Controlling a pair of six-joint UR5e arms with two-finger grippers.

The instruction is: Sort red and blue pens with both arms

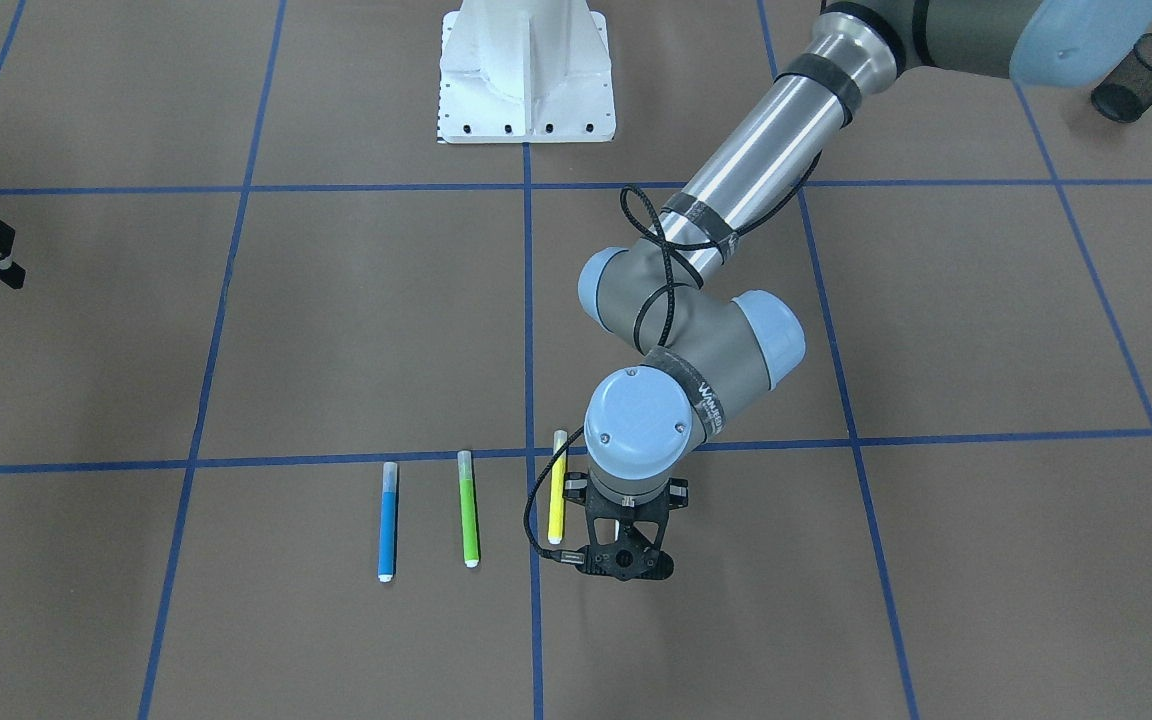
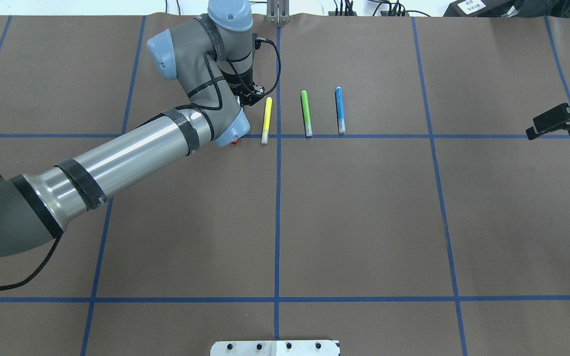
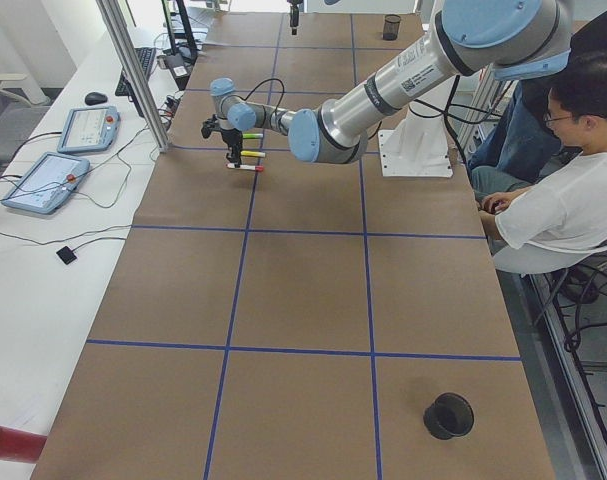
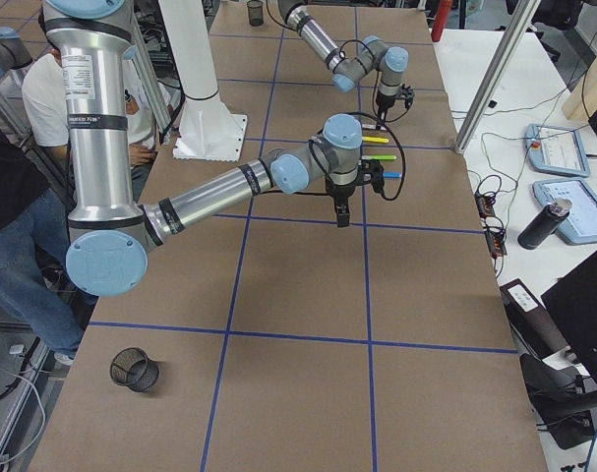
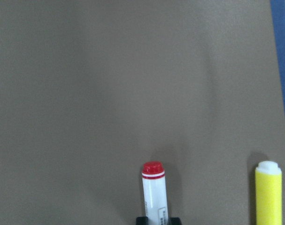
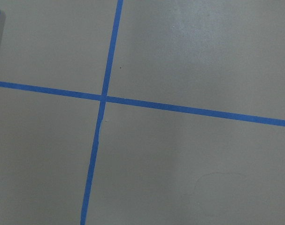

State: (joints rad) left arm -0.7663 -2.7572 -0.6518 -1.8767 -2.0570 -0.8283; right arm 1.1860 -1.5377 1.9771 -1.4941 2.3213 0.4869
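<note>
The red pen point(image 5: 154, 192), white barrel with a red cap, lies between my left gripper's point(image 5: 158, 219) fingertips, which press against both sides of its barrel. Overhead, only its red tip point(image 2: 235, 142) shows from under the left wrist. In the front-facing view the left gripper point(image 1: 626, 562) points straight down beside the yellow pen point(image 1: 557, 487). The blue pen point(image 2: 340, 110) lies on the table, third in the row and untouched. My right gripper point(image 2: 557, 121) hovers far off at the table's side, open, with no fingers and nothing held in its wrist view.
A green pen point(image 2: 306, 112) lies between the yellow pen point(image 2: 266, 119) and the blue one. A black mesh cup point(image 1: 1141, 78) stands at a far corner and another point(image 4: 136, 370) at the opposite end. The white robot base point(image 1: 526, 70) stands mid-table. A person point(image 3: 573, 190) sits beside the table.
</note>
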